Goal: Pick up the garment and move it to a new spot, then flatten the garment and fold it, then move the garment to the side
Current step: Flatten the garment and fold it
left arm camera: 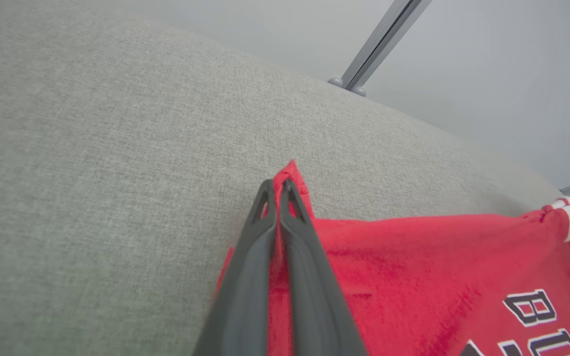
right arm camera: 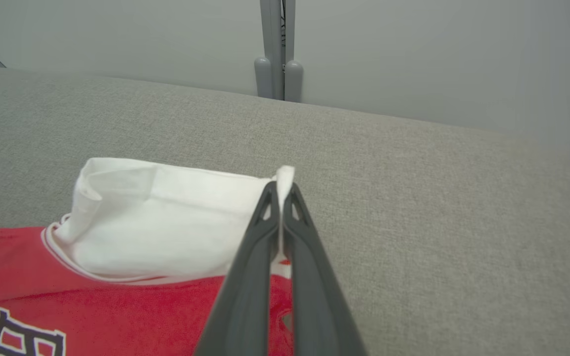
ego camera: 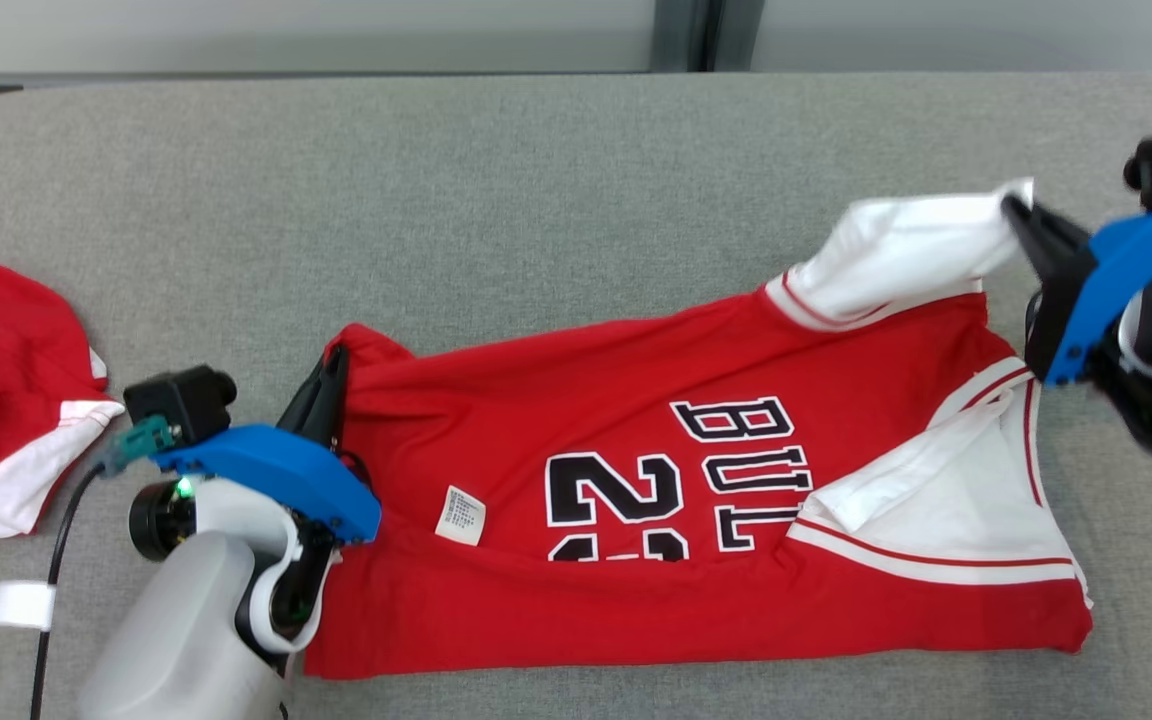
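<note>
The red jersey (ego camera: 636,450) lies across the middle of the desk (ego camera: 536,200). The left gripper (ego camera: 334,358) pinches its hem corner (left arm camera: 292,173) and the right gripper (ego camera: 1016,208) its white sleeve (ego camera: 906,260). Both should travel together, edge taut, so the cloth lands smooth.

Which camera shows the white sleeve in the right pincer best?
The right wrist view: the white sleeve lies close and whole, its corner clamped in the shut right pincer. The head view shows it smaller, at the red jersey's far end. The left wrist view catches just a sliver at its right edge.
</note>
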{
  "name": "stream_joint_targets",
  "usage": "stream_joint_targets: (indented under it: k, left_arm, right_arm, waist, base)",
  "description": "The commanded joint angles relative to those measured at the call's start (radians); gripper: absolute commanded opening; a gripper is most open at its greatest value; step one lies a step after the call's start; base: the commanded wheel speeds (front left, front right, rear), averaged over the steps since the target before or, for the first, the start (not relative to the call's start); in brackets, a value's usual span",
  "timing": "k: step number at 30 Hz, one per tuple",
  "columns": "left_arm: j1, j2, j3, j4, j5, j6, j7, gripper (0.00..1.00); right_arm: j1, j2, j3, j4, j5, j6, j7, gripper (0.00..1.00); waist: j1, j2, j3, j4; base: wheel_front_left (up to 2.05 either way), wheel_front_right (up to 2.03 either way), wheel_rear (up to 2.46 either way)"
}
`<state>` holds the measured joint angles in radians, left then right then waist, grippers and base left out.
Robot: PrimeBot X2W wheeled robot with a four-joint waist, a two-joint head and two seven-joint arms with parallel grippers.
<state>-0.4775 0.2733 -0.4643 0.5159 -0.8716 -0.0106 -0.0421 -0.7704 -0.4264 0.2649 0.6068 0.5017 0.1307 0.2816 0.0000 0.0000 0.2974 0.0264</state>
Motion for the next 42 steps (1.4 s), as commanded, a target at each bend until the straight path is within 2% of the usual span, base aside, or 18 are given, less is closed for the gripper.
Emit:
stream_joint_targets:
  k: [1, 5, 18, 27, 35, 36, 37, 38, 39, 42]
  left_arm:
    - [0.019, 0.001, 0.006, -0.007, -0.002, -0.006, -0.015, 0.0]
    - [0.066, -0.002, 0.011, -0.021, -0.007, -0.008, -0.053, 0.0]
    - [0.181, -0.054, 0.056, -0.004, -0.069, 0.042, -0.129, 0.0]
    - [0.203, -0.095, 0.08, 0.024, -0.112, 0.03, -0.155, 0.0]
    - [0.236, -0.113, 0.1, 0.022, -0.138, 0.027, -0.175, 0.0]
    - [0.238, -0.113, 0.1, 0.022, -0.138, 0.025, -0.176, 0.08]
    - [0.24, -0.112, 0.097, 0.019, -0.134, 0.018, -0.179, 0.42]
    - [0.242, -0.111, 0.096, 0.017, -0.13, 0.014, -0.182, 0.78]
    - [0.243, -0.108, 0.092, 0.014, -0.124, 0.008, -0.186, 1.0]
    - [0.243, -0.099, 0.089, -0.004, -0.095, -0.009, -0.203, 1.0]
  right_arm:
    - [0.041, -0.012, -0.003, -0.025, 0.012, 0.0, 0.003, 0.0]
    - [0.136, -0.019, -0.018, -0.1, 0.023, 0.0, 0.013, 0.0]
    - [0.439, 0.007, -0.142, -0.311, 0.04, 0.0, 0.124, 0.0]
    - [0.654, 0.076, -0.252, -0.528, 0.013, 0.0, 0.252, 0.0]
    - [0.768, 0.154, -0.312, -0.649, -0.019, 0.0, 0.323, 0.0]
    - [0.78, 0.162, -0.315, -0.657, -0.02, 0.0, 0.331, 0.0]
    - [0.792, 0.169, -0.318, -0.665, -0.02, 0.0, 0.341, 0.0]
    - [0.808, 0.174, -0.321, -0.673, -0.022, 0.0, 0.352, 0.16]
    - [0.818, 0.178, -0.324, -0.682, -0.026, 0.0, 0.359, 1.0]
    - [0.84, 0.195, -0.337, -0.716, -0.047, 0.0, 0.339, 1.0]
  waist:
    - [0.0, 0.0, -0.017, -0.011]
    - [0.0, 0.0, -0.04, -0.017]
    - [0.0, 0.0, -0.083, -0.008]
    - [0.0, 0.0, -0.094, -0.021]
    - [0.0, 0.0, -0.101, -0.025]
    - [0.0, 0.0, -0.102, -0.024]
    - [0.0, 0.0, -0.104, -0.021]
    - [0.0, 0.0, -0.106, -0.018]
    - [0.0, 0.0, -0.107, -0.016]
    - [0.0, 0.0, -0.115, -0.008]
  base:
    - [0.0, 0.0, 0.0]
    - [0.0, 0.0, 0.0]
    - [0.0, 0.0, 0.0]
    - [0.0, 0.0, 0.0]
    - [0.0, 0.0, 0.0]
    - [0.0, 0.0, 0.0]
    - [0.0, 0.0, 0.0]
    - [0.0, 0.0, 0.0]
    - [0.0, 0.0, 0.0]
    - [0.0, 0.0, 0.0]
